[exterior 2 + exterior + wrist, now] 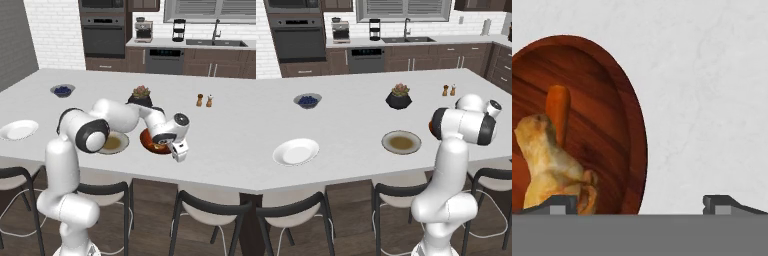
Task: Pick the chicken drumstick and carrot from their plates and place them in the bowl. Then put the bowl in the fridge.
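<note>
- Bowl (619, 125): glossy reddish-brown, on the white island counter (356, 130) near its front edge; in the right base view its rim (146, 138) shows partly behind the robot's wrist.
- Chicken drumstick (549, 165): golden-brown, lumpy, lying inside the bowl.
- Carrot (558, 111): slim, orange, inside the bowl, touching the drumstick on its far side.
- Gripper (642, 202): jaws spread wide, empty, poised over the bowl's rim; one fingertip above the bowl, the other over bare counter.
- Grey-tan plate (401, 142): brownish centre, bare, just left of the bowl.
- White plate (296, 151): bare, well to the left, near the front edge.
- Small grey bowl of blueberries (307, 100): far left of the counter.
- Black plant pot (399, 97): holds a succulent, behind the grey-tan plate.
- Salt and pepper shakers (449, 90): a pair, far right.
- Stools (398, 197): dark frames, pale seats, tucked under the near edge.
</note>
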Controlling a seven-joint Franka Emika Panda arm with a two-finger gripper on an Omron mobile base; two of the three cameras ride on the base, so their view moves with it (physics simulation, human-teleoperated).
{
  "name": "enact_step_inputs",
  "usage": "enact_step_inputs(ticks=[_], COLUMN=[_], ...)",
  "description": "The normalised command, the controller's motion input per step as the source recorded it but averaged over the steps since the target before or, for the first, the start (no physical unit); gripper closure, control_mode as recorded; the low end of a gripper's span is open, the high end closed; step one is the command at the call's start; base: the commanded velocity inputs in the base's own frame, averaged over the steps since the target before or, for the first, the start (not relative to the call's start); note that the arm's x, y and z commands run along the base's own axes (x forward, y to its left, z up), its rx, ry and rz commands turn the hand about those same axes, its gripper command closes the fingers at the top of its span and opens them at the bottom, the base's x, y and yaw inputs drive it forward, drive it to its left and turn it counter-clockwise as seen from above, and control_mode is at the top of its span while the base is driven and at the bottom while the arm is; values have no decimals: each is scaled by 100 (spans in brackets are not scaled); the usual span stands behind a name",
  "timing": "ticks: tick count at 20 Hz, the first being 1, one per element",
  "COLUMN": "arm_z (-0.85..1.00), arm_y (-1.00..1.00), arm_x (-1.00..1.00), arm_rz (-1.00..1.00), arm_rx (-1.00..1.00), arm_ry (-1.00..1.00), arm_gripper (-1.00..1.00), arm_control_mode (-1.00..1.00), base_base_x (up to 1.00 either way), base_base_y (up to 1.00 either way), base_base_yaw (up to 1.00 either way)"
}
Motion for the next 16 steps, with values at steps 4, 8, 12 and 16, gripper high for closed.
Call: enact_step_inputs(ticks=[4, 8, 12, 16], arm_z=[-33, -31, -29, -16], arm_y=[0, 0, 4, 10], arm_x=[33, 30, 15, 12], arm_rz=[0, 0, 0, 0], arm_rx=[2, 1, 0, 0], arm_ry=[0, 1, 0, 0], arm_gripper=[-100, -100, 100, 100], arm_control_mode=[-100, -100, -100, -100], base_base_x=[0, 0, 0, 0], base_base_y=[0, 0, 0, 0], base_base_yaw=[0, 0, 0, 0])
